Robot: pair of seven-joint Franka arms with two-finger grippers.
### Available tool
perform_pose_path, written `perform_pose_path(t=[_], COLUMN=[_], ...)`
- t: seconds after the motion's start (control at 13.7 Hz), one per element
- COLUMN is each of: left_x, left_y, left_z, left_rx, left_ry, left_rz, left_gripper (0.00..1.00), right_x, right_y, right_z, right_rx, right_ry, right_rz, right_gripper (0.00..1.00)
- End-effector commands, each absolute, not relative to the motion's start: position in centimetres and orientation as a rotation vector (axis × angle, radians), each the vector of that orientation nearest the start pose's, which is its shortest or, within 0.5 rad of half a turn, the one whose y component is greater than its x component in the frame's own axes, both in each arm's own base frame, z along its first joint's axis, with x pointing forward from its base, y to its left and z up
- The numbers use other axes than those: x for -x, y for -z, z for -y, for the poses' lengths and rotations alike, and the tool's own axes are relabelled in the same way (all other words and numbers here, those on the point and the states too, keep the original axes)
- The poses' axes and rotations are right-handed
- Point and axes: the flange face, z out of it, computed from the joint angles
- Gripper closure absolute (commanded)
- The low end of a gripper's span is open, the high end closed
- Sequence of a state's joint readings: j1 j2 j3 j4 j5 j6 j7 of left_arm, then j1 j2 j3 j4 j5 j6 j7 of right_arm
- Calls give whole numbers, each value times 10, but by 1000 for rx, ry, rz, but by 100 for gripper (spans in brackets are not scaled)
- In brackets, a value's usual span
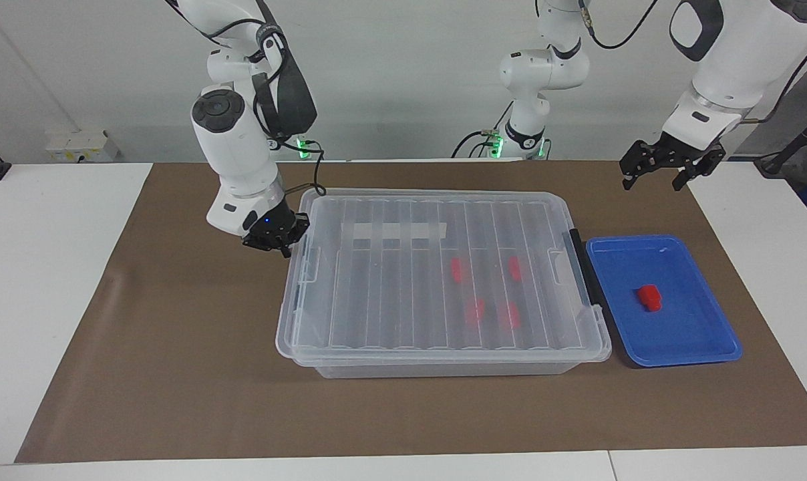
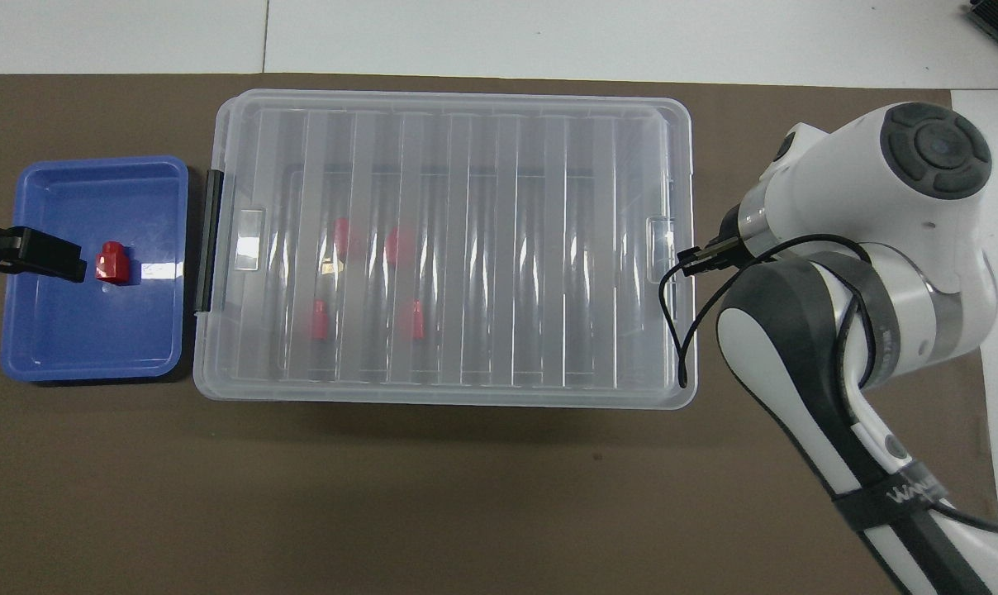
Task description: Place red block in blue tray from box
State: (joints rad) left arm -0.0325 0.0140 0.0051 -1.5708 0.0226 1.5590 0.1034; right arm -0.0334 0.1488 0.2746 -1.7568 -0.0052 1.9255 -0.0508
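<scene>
Plastic red block (image 1: 649,297) in the blue tray (image 1: 697,347) looks light and rigid, I'd pinch its flat sides; left pincer (image 1: 664,168) spread, right pincer (image 1: 274,235) closed on the edge of the box (image 1: 437,354) lid.

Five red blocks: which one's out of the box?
The red block lying in the blue tray; the other four sit inside the box, under its closed lid.

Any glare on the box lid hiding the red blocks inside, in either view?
Overhead view: bright streaks along the lid ribs smear the four blocks in the box, still countable. Facing view: less glare, blocks look faded. The red block in the blue tray is crisp in both.
</scene>
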Motion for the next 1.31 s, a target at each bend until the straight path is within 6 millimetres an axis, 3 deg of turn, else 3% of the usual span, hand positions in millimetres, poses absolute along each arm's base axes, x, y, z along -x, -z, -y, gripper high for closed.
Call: perform_pose_path(t=[0.0,0.22,0.29,0.36,0.44,0.66,0.95,1.24], left_x=[-558,-555,-556,-556,-556,-550,-547,-547], left_y=[-626,-626,-625,-625,-624,-621,-625,-624], left_z=[16,19,18,16,14,11,11,11], left_rx=[3101,3100,3101,3101,3102,3103,3103,3103], left_ry=[-23,-32,-33,-35,-37,-54,-42,-45], left_rz=[-213,-218,-211,-206,-202,-192,-192,-192], left_gripper=[0,0,0,0,0,0,0,0], right_x=[-578,-570,-571,-572,-574,-569,-555,-542], right_y=[-510,-526,-529,-534,-538,-559,-596,-626], right_z=[-122,-90,-76,-56,-43,-18,15,20], right_rx=[3082,3110,3114,3116,3116,3118,3129,3137], right_ry=[30,3,8,23,38,96,48,18], right_rz=[310,90,43,-19,-55,-148,-264,-277], right_gripper=[100,100,82,19,3,0,0,0])
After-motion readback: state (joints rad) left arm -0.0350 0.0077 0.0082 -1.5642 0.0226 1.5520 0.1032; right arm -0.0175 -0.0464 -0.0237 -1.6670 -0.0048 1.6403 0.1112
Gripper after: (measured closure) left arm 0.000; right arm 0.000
